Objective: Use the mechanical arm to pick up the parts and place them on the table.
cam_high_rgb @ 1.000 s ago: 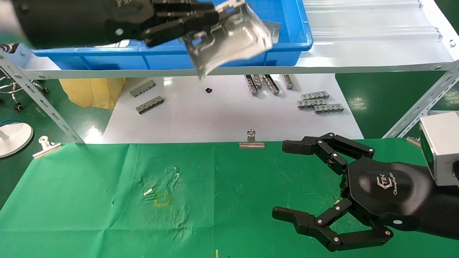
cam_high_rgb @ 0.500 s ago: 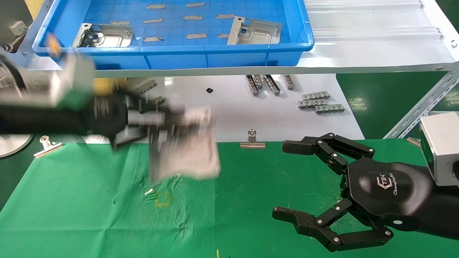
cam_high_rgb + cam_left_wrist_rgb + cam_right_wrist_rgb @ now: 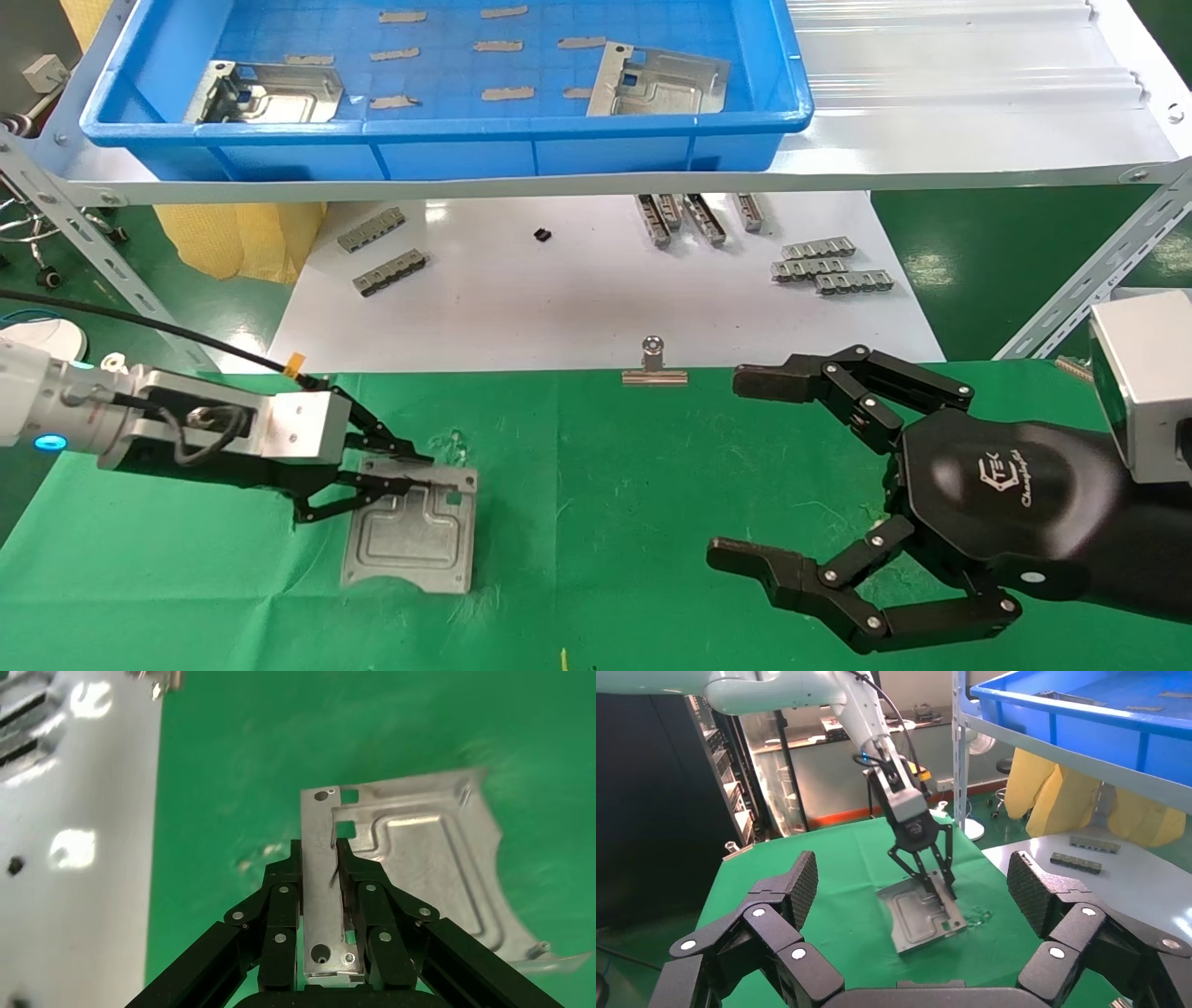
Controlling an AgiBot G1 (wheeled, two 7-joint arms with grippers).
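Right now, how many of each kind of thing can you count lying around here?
Stamped metal plates: 3 (one on the green table, held by the left gripper; two in the blue bin)
Small notched bars: 9
Silver clips: 4
Total: 16

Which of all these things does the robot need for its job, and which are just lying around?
For the job:
- left pincer, shut on the metal plate
- two more plates in the blue bin
- green cloth table

Just lying about:
- notched bars on the white sheet
- silver clips
- right pincer, open and idle
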